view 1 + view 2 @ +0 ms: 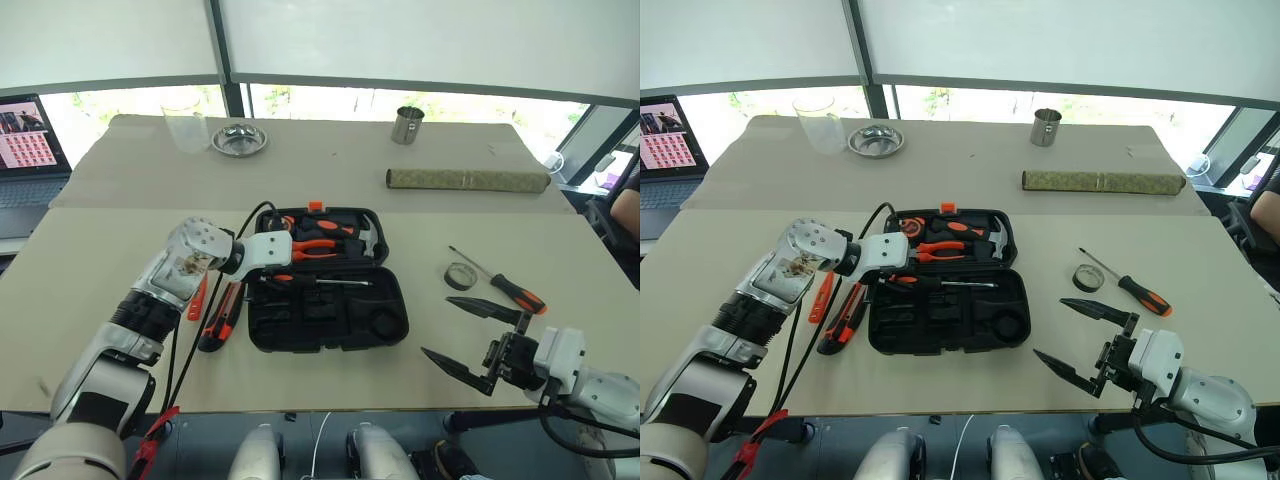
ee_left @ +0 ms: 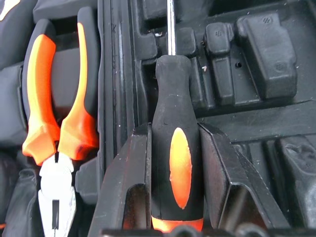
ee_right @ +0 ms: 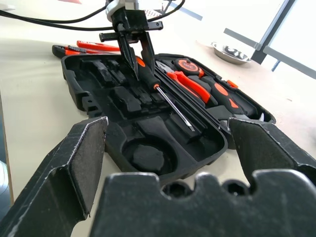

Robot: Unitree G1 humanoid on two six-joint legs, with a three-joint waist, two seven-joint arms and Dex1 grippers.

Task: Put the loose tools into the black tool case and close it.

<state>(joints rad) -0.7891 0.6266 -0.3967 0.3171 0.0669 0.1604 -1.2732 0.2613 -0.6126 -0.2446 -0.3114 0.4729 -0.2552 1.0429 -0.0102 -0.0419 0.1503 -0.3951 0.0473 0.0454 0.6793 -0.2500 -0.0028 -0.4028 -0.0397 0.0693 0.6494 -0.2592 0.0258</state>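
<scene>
The black tool case lies open mid-table, pliers and a hammer seated in its far half. My left gripper is shut on an orange-and-black screwdriver, holding it low over the case's near half with the shaft pointing right. The utility knife and a slim orange tester screwdriver lie on the table just left of the case. To the right of the case lie a small tape roll and a second screwdriver. My right gripper hangs open and empty near the table's front right edge.
Along the far side stand a clear cup, a metal dish, a metal cup and a rolled mat. A laptop sits far left. A person's arm shows at the right edge.
</scene>
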